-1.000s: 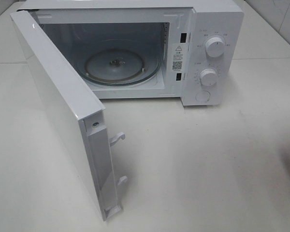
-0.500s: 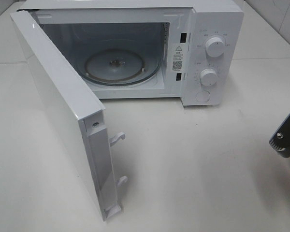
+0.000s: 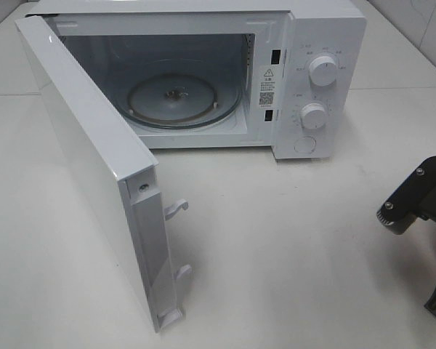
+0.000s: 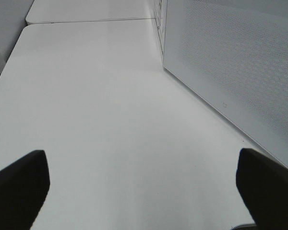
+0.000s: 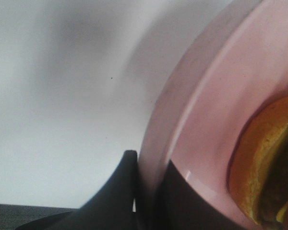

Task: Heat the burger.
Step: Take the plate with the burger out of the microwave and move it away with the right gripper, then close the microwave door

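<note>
The burger (image 5: 266,167) shows only in the right wrist view, as a golden-brown bun edge lying on a round pink plate (image 5: 216,110). My right gripper (image 5: 149,165) is shut on the plate's rim, one dark finger on each side of it. In the exterior high view only a black part of the right arm (image 3: 416,196) shows at the right edge; plate and burger are out of that view. My left gripper (image 4: 144,191) is open and empty, low over the bare tabletop beside the microwave's open door.
The white microwave (image 3: 320,43) stands at the back with its door (image 3: 94,160) swung wide open toward the front left. Its glass turntable (image 3: 178,98) is bare. Two knobs (image 3: 323,69) sit on the right panel. The white table (image 3: 298,247) lies in front.
The right arm has moved in from the right edge, further left and lower in the exterior view. The pink plate edge seen a second ago no longer shows there.
</note>
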Tool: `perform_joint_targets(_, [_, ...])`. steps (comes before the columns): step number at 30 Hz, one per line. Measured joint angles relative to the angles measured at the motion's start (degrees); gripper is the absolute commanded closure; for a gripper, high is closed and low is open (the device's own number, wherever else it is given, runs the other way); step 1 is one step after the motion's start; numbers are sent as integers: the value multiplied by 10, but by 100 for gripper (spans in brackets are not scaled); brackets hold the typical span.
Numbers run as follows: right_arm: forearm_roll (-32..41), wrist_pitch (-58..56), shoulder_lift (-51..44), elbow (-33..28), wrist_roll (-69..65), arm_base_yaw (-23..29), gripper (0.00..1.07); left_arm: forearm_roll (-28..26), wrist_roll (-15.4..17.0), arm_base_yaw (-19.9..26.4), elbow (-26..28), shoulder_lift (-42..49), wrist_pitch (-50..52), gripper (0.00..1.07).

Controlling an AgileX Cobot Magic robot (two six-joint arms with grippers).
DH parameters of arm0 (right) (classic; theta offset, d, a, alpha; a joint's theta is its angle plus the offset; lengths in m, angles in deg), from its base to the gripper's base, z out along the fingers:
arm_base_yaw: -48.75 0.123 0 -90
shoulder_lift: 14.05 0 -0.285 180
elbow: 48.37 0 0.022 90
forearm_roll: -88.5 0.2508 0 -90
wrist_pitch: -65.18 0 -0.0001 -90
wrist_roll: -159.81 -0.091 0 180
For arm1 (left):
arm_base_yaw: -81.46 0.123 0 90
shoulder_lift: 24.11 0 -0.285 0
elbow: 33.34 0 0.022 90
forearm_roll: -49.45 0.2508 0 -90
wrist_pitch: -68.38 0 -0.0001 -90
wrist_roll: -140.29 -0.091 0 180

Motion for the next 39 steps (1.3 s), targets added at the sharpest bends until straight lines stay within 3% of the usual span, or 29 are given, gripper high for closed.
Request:
perform_joint_targets(8, [-12, 46, 66, 1, -44, -8, 107, 0, 0, 0, 0, 0, 0, 9])
perform_joint_targets(26, [-67, 102, 146, 5, -80, -119, 104, 0, 0, 0, 0, 0, 0, 9])
perform_joint_targets(33, [-70, 120, 163, 10, -83, -127, 95, 0, 0, 0, 0, 0, 0, 9])
perform_joint_targets(38, [-74, 111, 163, 10, -83, -127, 76, 0, 0, 0, 0, 0, 0, 9])
perform_joint_targets(39, [-74, 111, 163, 10, -83, -127, 76, 0, 0, 0, 0, 0, 0, 9])
